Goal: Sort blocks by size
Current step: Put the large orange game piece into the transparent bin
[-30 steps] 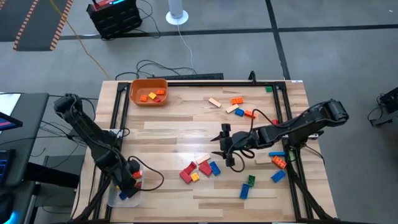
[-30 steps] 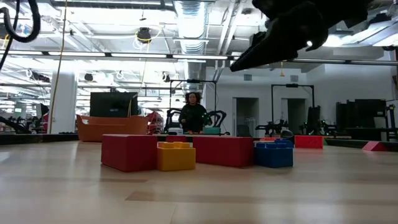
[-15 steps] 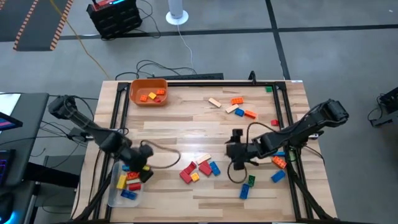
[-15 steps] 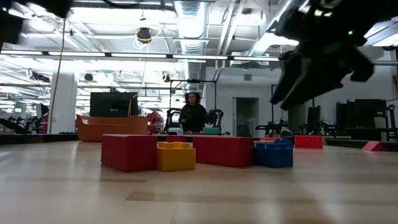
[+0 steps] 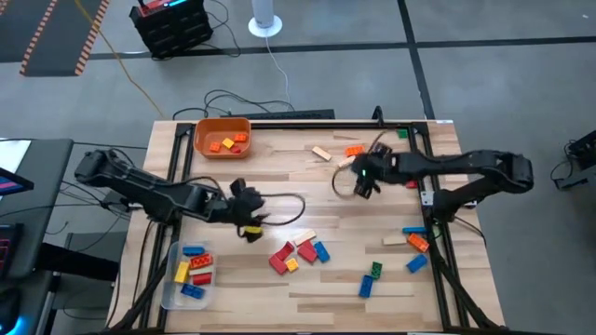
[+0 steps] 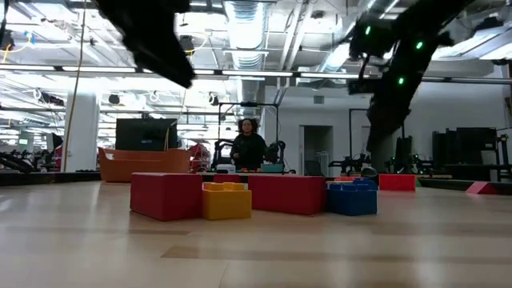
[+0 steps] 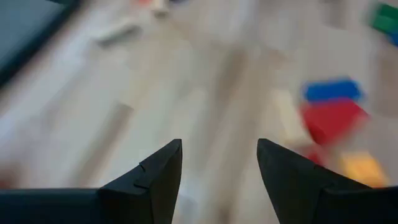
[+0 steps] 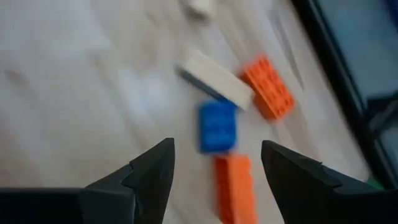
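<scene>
Both arms have shifted since the earlier frames. The left arm has left the clear tub [image 5: 186, 275] at the near left corner and now reaches across the table [image 5: 279, 191] toward the middle. The right arm has swung from the table's centre toward the far edge.

The right gripper [image 5: 361, 177] hangs over the far cluster of blocks, jaws spread wide and empty. Its wrist view shows a blue block [image 8: 217, 126] lying straight ahead between the open fingers, with an orange block [image 8: 235, 186] just beside it, a tan block [image 8: 216, 79] and a second orange block [image 8: 268, 87] beyond. The blue block's long axis appears to run roughly in line with the fingers' reach, so the jaws would likely close across its short side.

The left gripper [image 5: 244, 209] hovers just beside the centre pile [image 5: 298, 253], jaws parted and holding nothing. A red block [image 7: 333, 119], a blue one [image 7: 331, 90] and a yellow one [image 7: 362, 167] lie ahead and off to one side of its fingers.

Remaining blocks sit in the orange bin [image 5: 222, 137], in the tub, and scattered near the right edge. Judged on position, each arm is nearer its own cluster.
</scene>
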